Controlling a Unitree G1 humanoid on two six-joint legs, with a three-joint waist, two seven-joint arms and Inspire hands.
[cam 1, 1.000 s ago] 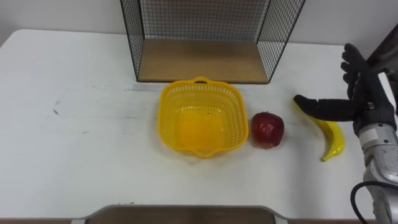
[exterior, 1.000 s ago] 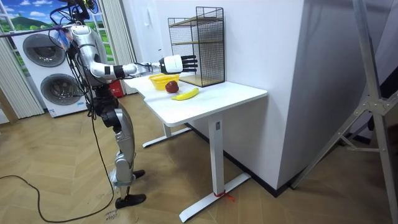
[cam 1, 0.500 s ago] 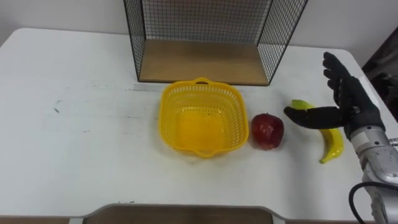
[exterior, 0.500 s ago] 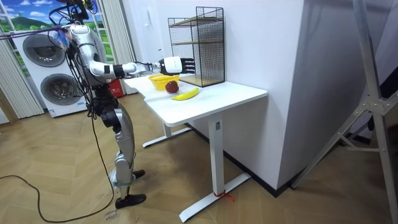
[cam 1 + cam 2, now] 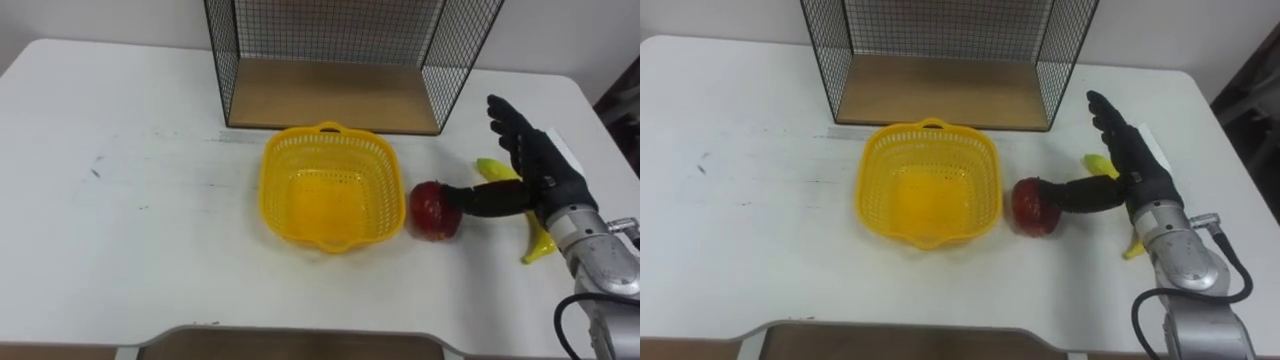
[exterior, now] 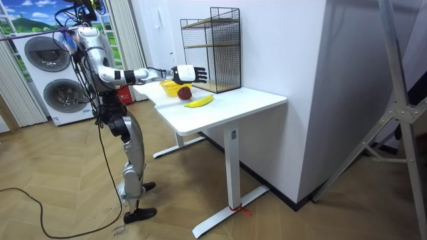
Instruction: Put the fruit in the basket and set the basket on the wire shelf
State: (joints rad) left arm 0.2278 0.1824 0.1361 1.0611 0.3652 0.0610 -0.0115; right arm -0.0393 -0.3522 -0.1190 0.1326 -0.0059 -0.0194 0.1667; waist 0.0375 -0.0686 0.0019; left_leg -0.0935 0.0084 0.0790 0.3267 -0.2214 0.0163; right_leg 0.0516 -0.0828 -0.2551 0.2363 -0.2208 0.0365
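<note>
A white table (image 5: pixel 130 220) holds a yellow basket (image 5: pixel 275 190) in front of a wire shelf (image 5: pixel 330 95). A red apple (image 5: pixel 430 212) sits just beside the basket's right rim. The right hand (image 5: pixel 545 180) is spread wide, fingers straight, thumb tip above the apple's right side. A banana (image 5: pixel 541 245) lies partly hidden behind that hand.

Bare table (image 5: pixel 120 200) lies free left of the basket (image 5: pixel 328 190); the wire shelf (image 5: pixel 330 95) (front open) walls the back, apple (image 5: pixel 432 212) and banana (image 5: pixel 540 245) crowd the right.
</note>
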